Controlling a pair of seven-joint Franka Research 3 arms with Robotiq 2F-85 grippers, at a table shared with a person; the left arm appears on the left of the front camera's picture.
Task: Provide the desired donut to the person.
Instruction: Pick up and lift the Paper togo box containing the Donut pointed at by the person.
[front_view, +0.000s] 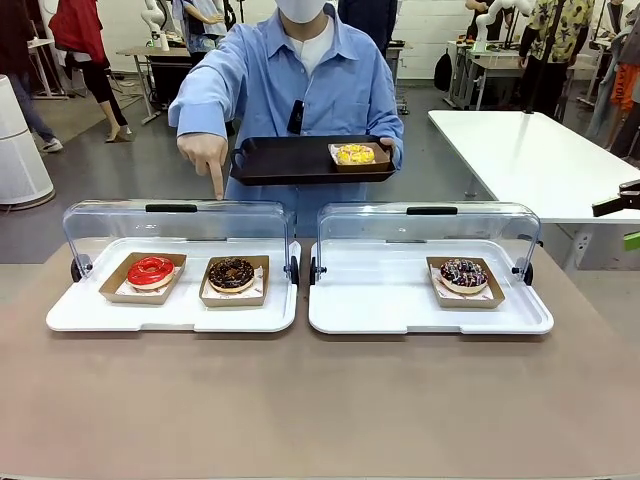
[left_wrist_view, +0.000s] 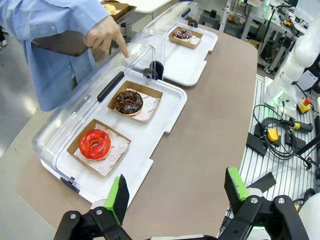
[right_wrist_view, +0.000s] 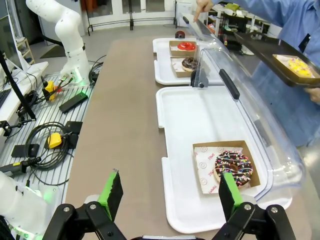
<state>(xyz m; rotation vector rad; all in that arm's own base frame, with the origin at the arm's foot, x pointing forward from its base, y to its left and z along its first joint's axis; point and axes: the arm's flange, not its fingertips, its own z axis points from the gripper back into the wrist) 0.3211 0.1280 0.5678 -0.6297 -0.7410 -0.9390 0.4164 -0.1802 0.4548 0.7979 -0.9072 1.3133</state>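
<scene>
Left wrist view first: left gripper (left_wrist_view: 177, 189) has its green pads (left_wrist_view: 121, 192) spread wide w/ nothing between them, hovering above the brown table (left_wrist_view: 210, 125), near one end of a white plastic tray (left_wrist_view: 167, 102). On that tray are two square brown cardboard boats w/ printed paper liners. A glossy red donut (left_wrist_view: 95, 144) sits nearer the gripper, and a choc donut (left_wrist_view: 128, 102) w/ dark crumbly bits is one spot further. The clear curved lid (left_wrist_view: 65, 120) w/ a black bar handle is flipped back behind them.

The person (left_wrist_view: 45, 40) in a light blue shirt stands on the far side, hand (left_wrist_view: 102, 34) pointing index finger down. The tip is at the lid's edge, closer to the choc one than the red. The other hand (front_view: 388, 150) holds a flat black tray (front_view: 290, 160) w/ a yellow-topped donut (front_view: 353, 154) in its own boat.

Right wrist view: right gripper (right_wrist_view: 171, 186) is also splayed, empty, w/ the near end of the 2nd white tray (right_wrist_view: 190, 115) right ahead of it. The sprinkle donut (right_wrist_view: 233, 167), dark glaze w/ multicolour sprinkles, sits alone there, just past one green pad. That lid's tipped back too.
</scene>
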